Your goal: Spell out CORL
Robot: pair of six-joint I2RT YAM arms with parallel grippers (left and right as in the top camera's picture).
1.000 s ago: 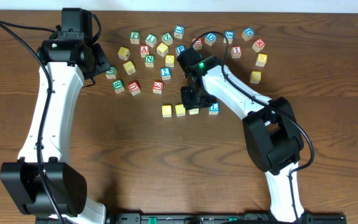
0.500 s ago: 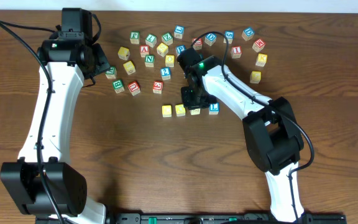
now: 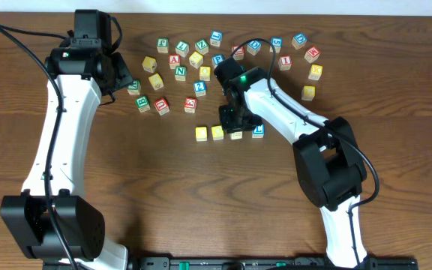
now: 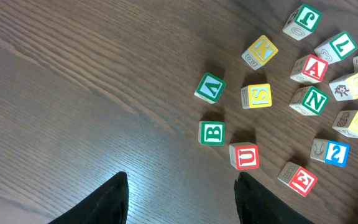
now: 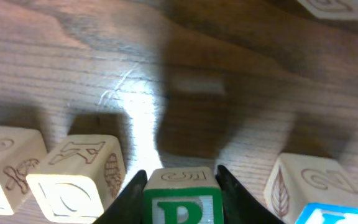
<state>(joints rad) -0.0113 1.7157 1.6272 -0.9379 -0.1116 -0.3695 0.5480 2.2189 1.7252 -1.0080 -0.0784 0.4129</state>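
Nearly there, I judge: the right gripper (image 5: 180,179) clasps the green R block (image 5: 182,205) in the gap between two yellow blocks (image 3: 217,133) (their letters unreadable) and the blue L block (image 3: 258,130); only a short slide right, toward the L block, and release remain. The left gripper (image 4: 182,202) hangs open, empty, near the B block (image 4: 212,132).

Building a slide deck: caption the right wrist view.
Right claw grips a green-lettered block between two wooden blocks.

The green block (image 5: 182,200) is cut off below.
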